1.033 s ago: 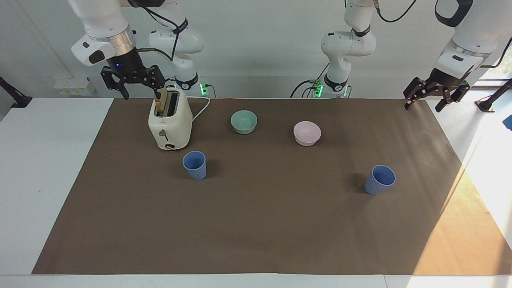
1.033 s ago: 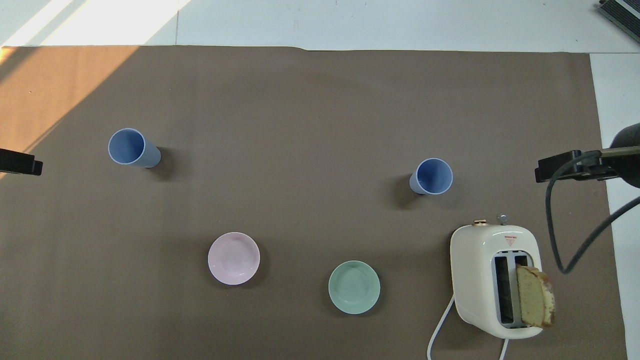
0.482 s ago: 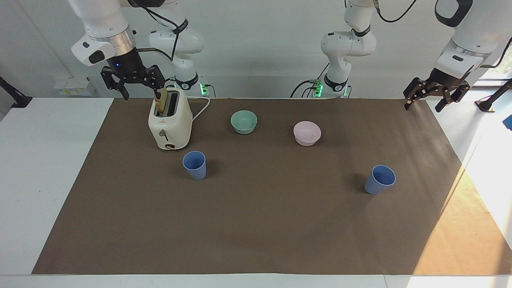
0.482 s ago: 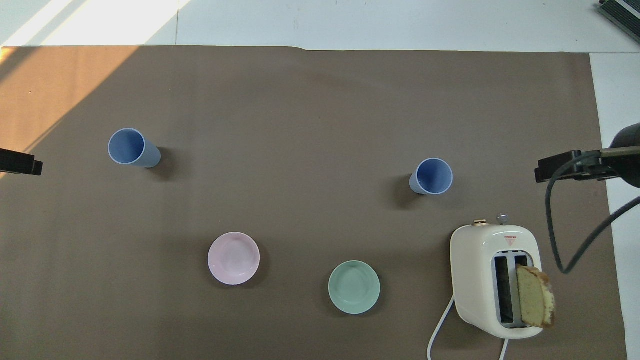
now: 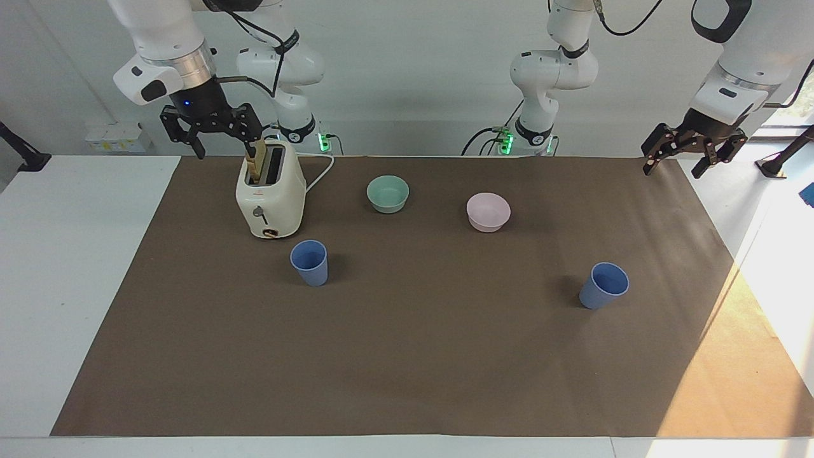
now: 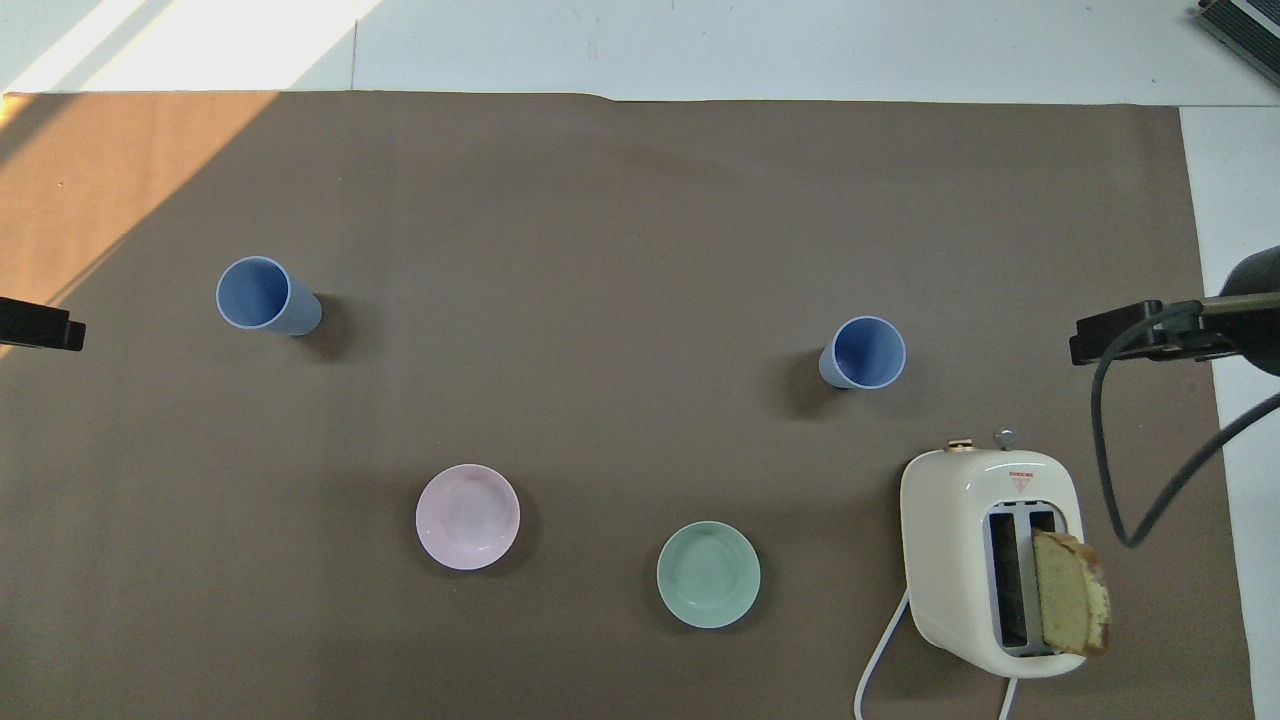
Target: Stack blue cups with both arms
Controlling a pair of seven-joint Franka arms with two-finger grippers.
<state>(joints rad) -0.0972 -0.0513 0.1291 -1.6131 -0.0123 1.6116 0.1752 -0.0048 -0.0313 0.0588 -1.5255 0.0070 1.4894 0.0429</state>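
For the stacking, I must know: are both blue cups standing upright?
Upright, both blue cups: each open mouth faces up, base on the brown mat.

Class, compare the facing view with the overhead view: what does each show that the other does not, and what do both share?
Only the facing view shows the arms' bases and both open grippers whole: right gripper over the toaster's end, left gripper over the mat's corner. Only the overhead view looks straight into the toaster's slots and shows the bowls as full circles. Both share two blue cups, apart and upright, the green bowl, pink bowl and bread.
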